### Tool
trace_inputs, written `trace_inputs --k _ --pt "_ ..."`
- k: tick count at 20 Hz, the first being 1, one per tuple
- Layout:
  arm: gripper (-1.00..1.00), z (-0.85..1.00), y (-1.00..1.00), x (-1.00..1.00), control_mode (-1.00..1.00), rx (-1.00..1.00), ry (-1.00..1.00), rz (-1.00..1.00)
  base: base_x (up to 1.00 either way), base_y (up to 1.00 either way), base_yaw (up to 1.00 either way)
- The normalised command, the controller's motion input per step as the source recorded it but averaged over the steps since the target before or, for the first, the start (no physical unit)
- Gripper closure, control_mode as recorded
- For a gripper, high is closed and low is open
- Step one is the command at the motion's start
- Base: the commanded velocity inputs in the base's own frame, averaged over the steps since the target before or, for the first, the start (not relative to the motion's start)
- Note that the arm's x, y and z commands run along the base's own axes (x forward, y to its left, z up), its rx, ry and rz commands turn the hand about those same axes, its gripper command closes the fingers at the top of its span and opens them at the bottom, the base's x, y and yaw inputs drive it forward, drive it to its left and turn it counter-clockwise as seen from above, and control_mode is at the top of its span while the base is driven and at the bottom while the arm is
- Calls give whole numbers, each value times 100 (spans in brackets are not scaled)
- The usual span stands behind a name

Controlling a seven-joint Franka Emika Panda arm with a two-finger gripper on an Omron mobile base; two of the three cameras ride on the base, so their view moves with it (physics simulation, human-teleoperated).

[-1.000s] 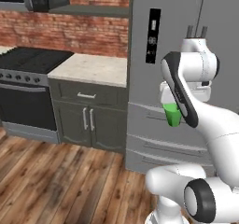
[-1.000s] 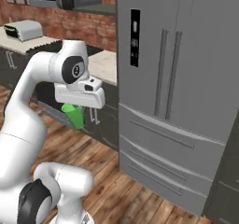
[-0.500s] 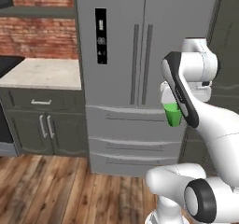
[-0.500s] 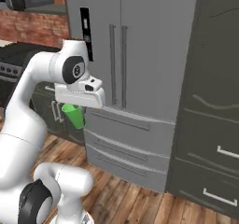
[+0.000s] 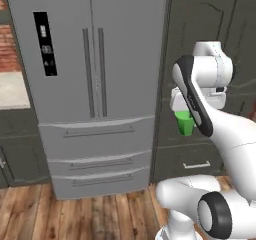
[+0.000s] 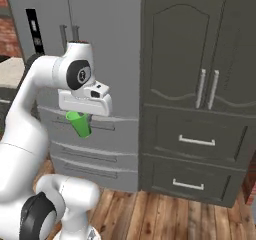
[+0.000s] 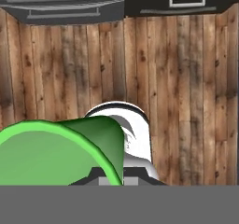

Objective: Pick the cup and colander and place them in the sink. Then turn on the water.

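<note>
The cup (image 5: 185,123), a plain bright-green tumbler, hangs directly beneath the gripper (image 5: 186,115), clamped between jaws drawn tight on its rim, with its long axis tilted slightly off vertical and its tapered base lowest, high above the wooden floor (image 7: 186,78). Carried in front of the refrigerator (image 5: 90,84) and the dark cabinets (image 6: 200,94), the cup is not near any sink, so the coming move probably depends on driving the base to the sink rather than on reach.
</note>
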Motion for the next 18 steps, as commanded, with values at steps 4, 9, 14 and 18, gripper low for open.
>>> trace_inputs --k 4,9,14,18 --pt "100 0 0 0 100 0 0 0 0 -51 -41" --pt "100 0 0 0 100 0 0 0 0 -53 -40" --pt "100 0 0 0 100 0 0 0 0 -55 -38" --pt "100 0 0 0 100 0 0 0 0 -40 -42"
